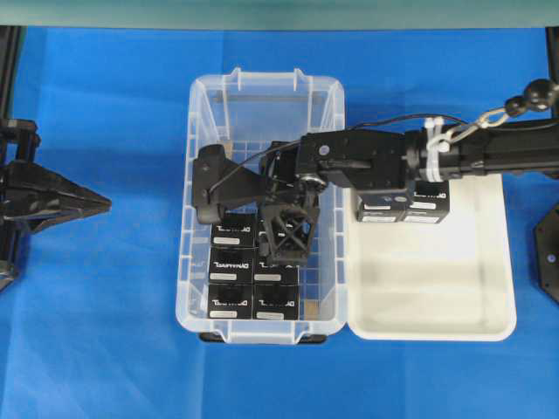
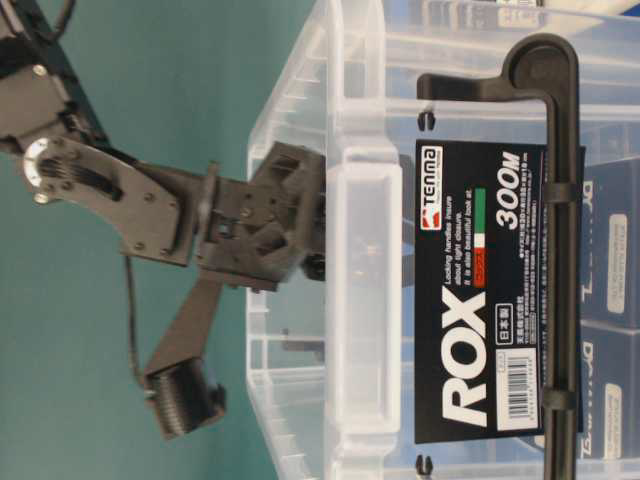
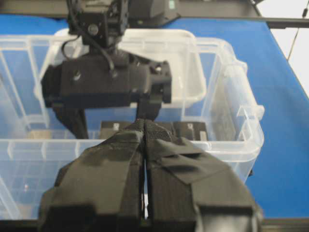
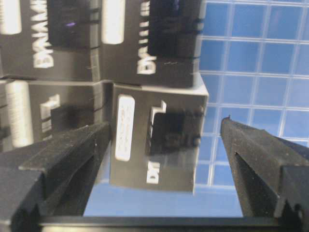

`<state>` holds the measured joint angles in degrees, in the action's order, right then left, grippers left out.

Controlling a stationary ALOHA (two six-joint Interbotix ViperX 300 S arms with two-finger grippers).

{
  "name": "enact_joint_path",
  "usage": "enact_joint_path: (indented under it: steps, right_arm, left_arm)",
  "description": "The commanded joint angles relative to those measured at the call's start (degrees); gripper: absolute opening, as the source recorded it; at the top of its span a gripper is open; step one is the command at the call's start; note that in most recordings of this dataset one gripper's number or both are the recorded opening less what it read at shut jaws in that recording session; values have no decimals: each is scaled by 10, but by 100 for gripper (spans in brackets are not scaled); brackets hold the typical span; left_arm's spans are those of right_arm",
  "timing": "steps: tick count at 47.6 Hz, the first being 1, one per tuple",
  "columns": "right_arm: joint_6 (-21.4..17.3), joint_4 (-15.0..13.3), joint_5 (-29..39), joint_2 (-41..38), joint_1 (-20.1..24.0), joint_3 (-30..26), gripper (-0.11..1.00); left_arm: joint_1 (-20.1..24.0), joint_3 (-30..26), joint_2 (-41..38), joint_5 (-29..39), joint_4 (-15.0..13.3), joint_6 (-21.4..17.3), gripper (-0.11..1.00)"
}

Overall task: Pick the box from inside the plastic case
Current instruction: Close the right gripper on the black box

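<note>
Overhead view: right hand reaches inside plastic case, fingers spread wide either side of box, not yet gripped. Left hand closed, idle. Grasp & lift-out remain.

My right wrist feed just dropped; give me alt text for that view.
The right gripper is open, its fingers straddling one black box with white lettering and a white label strip. More identical boxes sit beyond it, and the plastic case's grid-ribbed clear floor shows blue beneath.
</note>
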<state>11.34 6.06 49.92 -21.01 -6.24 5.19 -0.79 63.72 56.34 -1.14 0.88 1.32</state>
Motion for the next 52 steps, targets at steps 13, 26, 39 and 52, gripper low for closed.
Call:
enact_joint_path:
  steps: [13,26,39,52]
  right_arm:
    - [11,-3,-8,-12,-18,2,97]
    - [16,-4,-9,-14,-17,1,92]
    - [17,-20,-3,-4,-19,-31,59]
    - [16,-26,91,21,-43,-128,59]
  left_arm:
    - [-1,-15,-4,-3,1,1,-2]
    - [-1,-15,-4,-2,1,27,-2]
    - [-1,-15,-3,5,1,29,-2]
    - [-1,-17,4,15,1,29,-2]
